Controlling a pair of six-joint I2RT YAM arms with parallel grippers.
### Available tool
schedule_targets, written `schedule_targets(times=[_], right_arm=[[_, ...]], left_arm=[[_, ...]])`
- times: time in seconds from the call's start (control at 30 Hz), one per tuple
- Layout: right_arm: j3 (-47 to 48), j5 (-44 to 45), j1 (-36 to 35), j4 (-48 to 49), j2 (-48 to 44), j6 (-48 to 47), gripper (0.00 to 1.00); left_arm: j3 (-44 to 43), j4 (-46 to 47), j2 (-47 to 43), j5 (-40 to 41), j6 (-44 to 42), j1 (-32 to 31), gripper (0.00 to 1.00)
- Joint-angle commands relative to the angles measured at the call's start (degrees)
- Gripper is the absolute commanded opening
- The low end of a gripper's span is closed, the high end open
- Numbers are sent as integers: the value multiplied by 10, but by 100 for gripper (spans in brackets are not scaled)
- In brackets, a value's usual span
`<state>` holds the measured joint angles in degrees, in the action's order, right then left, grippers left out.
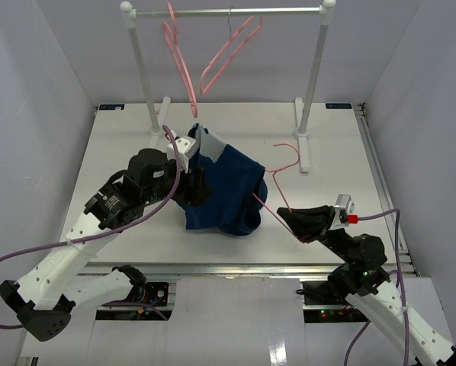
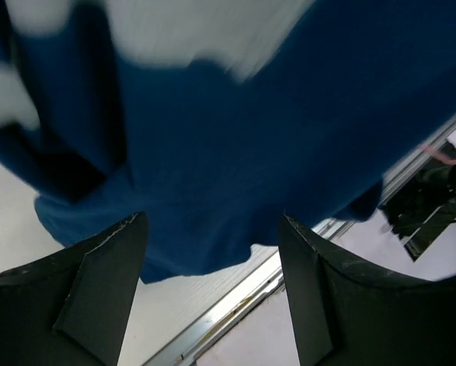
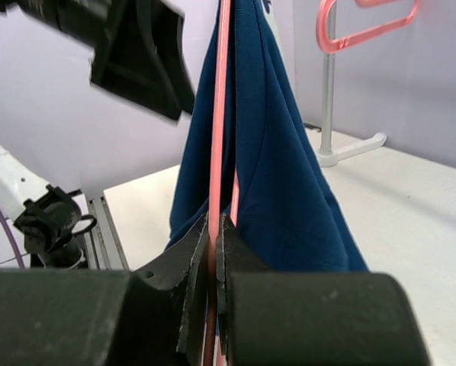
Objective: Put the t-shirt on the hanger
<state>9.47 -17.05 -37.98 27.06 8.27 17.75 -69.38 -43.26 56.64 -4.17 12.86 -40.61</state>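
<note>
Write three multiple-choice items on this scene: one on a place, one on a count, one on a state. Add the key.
1. Where over the table is the t-shirt? A far left corner; B near right edge; C the middle.
2. How many pink hangers hang from the rail? A one; B two; C four.
3. The right hand is: A shut on a hanger; B wide open; C out of view.
Key: 1 C, it sits mid-table. 2 B, two dangle from the rail. 3 A, it pinches the pink wire.
</note>
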Motion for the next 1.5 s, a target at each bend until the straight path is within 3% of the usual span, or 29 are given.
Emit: schedule_targets(times=[0.0, 0.23, 0.4, 0.67, 0.77, 0.83, 0.93, 1.2, 1.47], right_arm=[[57, 35, -2, 12, -27, -17, 8], [67, 21, -1, -3, -31, -7, 8], [63, 24, -1, -7, -40, -2, 8], [64, 29, -2, -4, -38, -1, 8], [61, 26, -1, 3, -33, 3, 8], [60, 26, -1, 9, -30, 6, 8], [57, 30, -1, 6, -28, 4, 8], [59, 30, -1, -65, -7, -22, 8], [15, -38, -2, -13, -34, -3, 8]], left_arm=[[63, 34, -48, 51, 27, 0, 79], [108, 118, -50, 86, 23, 0, 80], [124, 165, -19, 68, 28, 0, 79], [130, 171, 29, 44, 78, 0, 73], [137, 180, 43, 43, 91, 0, 57], [142, 193, 50, 43, 97, 0, 29], [132, 187, 48, 57, 102, 0, 0], [-2, 90, -8, 113, 111, 0, 0], [-177, -10, 36, 175, 90, 0, 0]])
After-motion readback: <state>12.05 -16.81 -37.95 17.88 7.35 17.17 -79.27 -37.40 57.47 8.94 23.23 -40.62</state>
